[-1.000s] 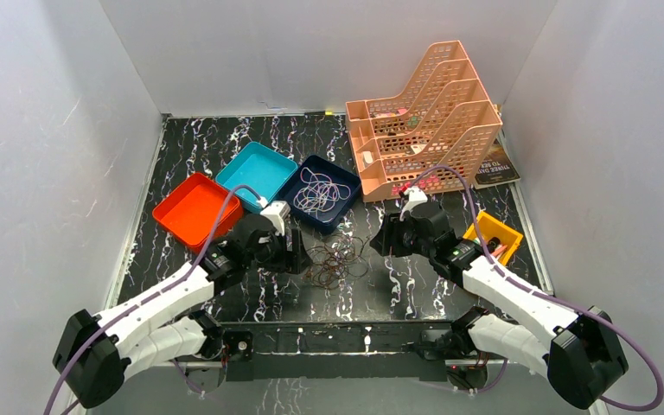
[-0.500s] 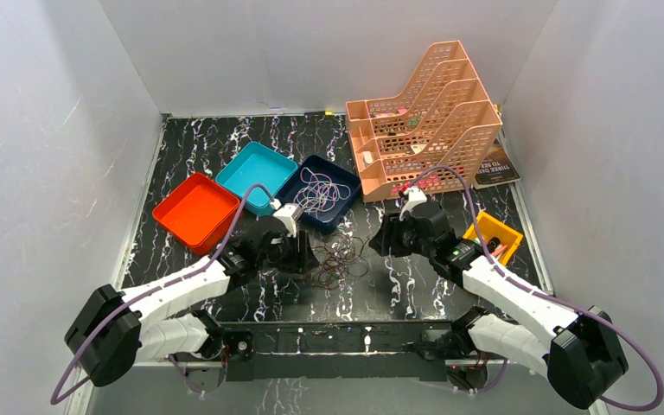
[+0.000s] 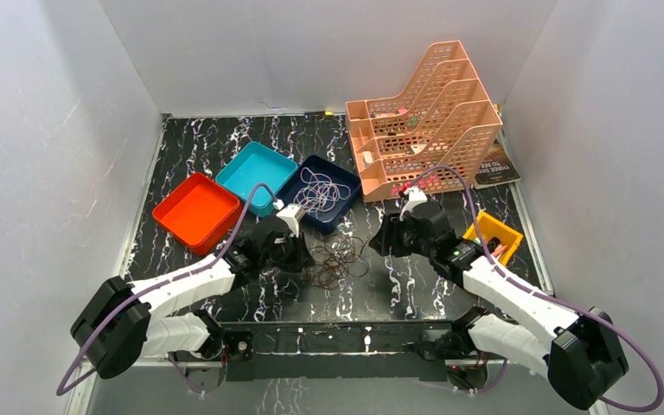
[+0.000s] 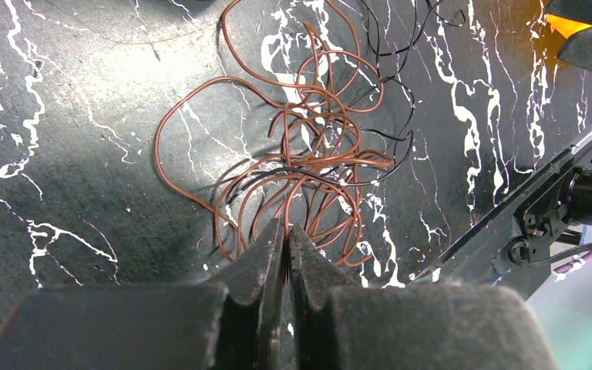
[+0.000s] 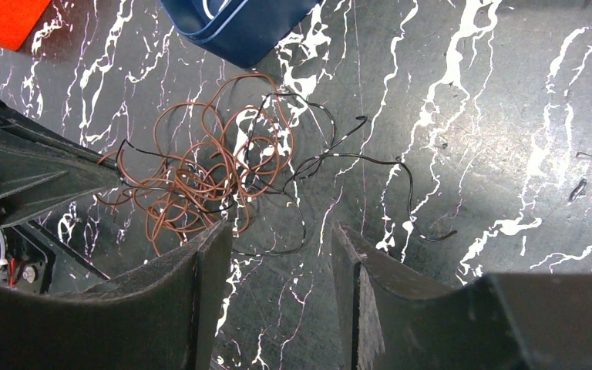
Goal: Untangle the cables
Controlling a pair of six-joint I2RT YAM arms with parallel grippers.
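On the black, white-veined table a loose bunch of brown and black cables lies near the middle of the near edge. The left gripper has its tip at the bunch's left side; its jaws cannot be made out from up here. The right gripper hangs just right of the bunch. Toward the far left corner three trays stand in a slanting row: an orange tray, a teal tray and a navy tray holding whitish cables. A peach file rack fills the far right corner, with a book at the right edge and a yellow bin nearer along that edge.
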